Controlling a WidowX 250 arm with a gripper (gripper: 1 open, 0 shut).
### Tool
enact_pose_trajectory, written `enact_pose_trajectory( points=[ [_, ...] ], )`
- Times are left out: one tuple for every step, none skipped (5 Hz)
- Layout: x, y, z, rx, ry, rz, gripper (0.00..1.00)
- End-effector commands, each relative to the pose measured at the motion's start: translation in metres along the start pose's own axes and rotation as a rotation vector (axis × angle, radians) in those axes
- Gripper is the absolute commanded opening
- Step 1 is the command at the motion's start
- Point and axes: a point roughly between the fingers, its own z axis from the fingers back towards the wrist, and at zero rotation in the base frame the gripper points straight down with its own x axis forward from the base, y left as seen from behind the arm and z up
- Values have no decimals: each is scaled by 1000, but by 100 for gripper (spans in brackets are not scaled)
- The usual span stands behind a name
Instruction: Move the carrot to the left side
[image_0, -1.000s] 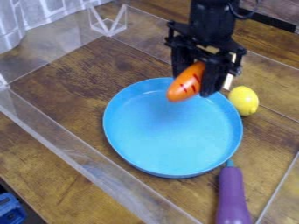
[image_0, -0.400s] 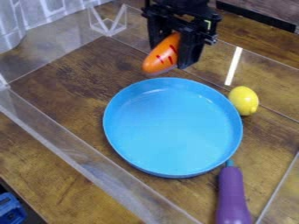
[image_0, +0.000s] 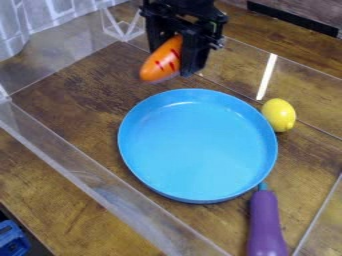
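Fingers (image_0: 185, 52) of the black gripper are clamped on the carrot (image_0: 162, 59), which hangs tilted between them, its orange body with red lines sticking out toward the lower left of the gripper and its upper end hidden among the dark fingers. The gripper points straight down from the top of the view, and the carrot is lifted clear of the wooden table (image_0: 80, 105), above the bare wood just beyond the upper left rim of the blue plate (image_0: 197, 145). The plate is round, shallow and bright blue, and it lies in the middle of the table with nothing resting in it. A yellow lemon (image_0: 278, 113) sits on the table at the right edge of the plate, touching or very nearly touching its rim. A purple eggplant (image_0: 265, 224) lies lengthwise on the table below the plate's lower right rim, its green stem end pointing up toward the plate. Clear plastic walls (image_0: 64, 150) border the table on the left and along the front, and more clear plastic stands at the top left, behind the gripper.
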Motion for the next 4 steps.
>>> enact_pose_trajectory(
  points=[
    [-7, 17, 14, 30, -56, 22, 0],
    [-14, 32, 15, 48, -51, 29, 0],
    [-21, 51, 13, 65, -47, 33, 0],
    [-26, 67, 8, 80, -36, 42, 0]
  ],
)
